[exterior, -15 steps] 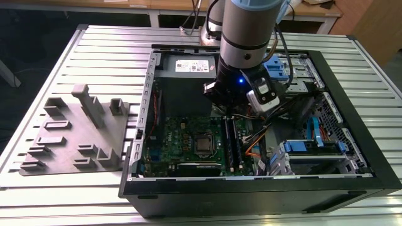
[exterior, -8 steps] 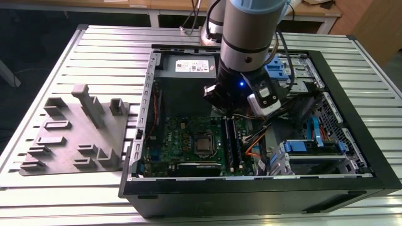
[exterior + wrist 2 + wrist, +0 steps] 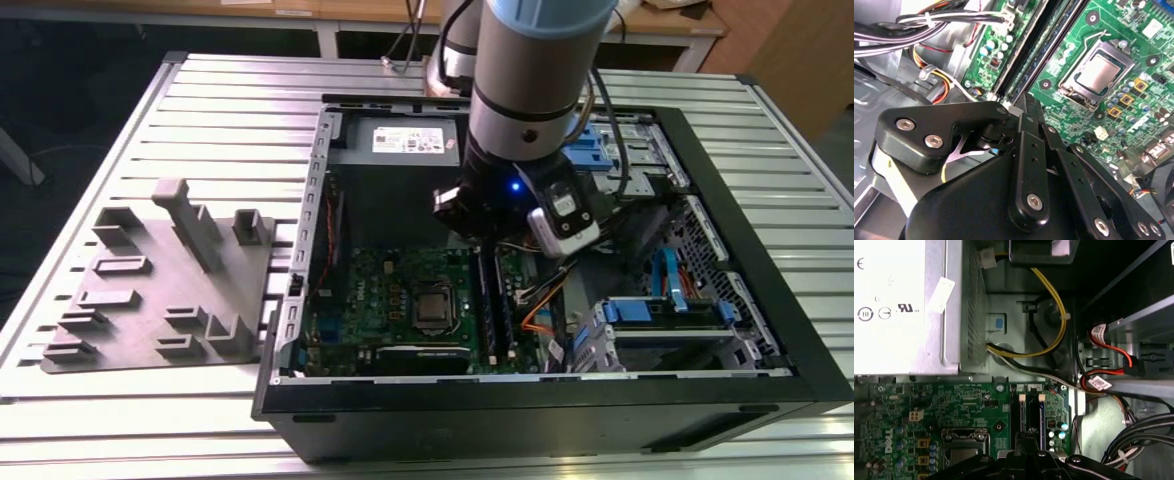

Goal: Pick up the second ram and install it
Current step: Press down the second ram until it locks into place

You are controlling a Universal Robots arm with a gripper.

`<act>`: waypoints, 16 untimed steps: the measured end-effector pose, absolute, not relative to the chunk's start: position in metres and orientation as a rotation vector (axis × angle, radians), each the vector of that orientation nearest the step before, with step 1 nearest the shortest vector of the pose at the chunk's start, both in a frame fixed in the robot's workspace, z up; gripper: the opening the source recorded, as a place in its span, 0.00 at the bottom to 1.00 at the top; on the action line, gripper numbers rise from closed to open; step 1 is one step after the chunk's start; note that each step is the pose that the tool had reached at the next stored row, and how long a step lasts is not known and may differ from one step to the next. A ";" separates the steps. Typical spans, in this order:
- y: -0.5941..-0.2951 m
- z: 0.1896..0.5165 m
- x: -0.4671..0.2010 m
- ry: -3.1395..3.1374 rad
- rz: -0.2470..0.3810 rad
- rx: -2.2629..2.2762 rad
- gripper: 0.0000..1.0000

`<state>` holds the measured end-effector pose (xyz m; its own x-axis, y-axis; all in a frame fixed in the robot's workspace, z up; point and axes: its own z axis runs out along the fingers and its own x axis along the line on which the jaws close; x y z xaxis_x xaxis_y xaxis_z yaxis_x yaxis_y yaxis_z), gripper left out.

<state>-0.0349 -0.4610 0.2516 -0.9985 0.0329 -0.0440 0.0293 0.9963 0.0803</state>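
- power supply (image 3: 904, 305): white panel printed with certification marks and round symbols, and a pale sticker near its vented edge; it sits just beyond the motherboard edge far from the cpu socket (image 3: 961, 455).
- motherboard (image 3: 929, 410): green, with a white logo printed near the cpu socket; small white part numbers too fine to read.
- red cable (image 3: 1114, 352) carries white printed tags, well apart from the cpu socket, past the memory slots.
- gripper (image 3: 1026, 442): black linkage low over the memory slots, just beside the cpu socket; in the exterior view the gripper (image 3: 505, 240) hangs inside the open case.
- jaw opening: fully shut.
- second ram (image 3: 489, 305): long dark strip upright in the slots, just beside the cpu socket, directly under the gripper; contact unclear.
- grey fixture block (image 3: 160, 290): outside the case, well apart from the cpu socket.
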 end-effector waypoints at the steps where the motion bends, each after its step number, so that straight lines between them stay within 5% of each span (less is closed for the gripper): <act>1: -0.462 0.252 -0.035 3.094 0.123 0.048 0.07; 16: -0.474 0.251 -0.035 3.094 0.117 0.048 0.07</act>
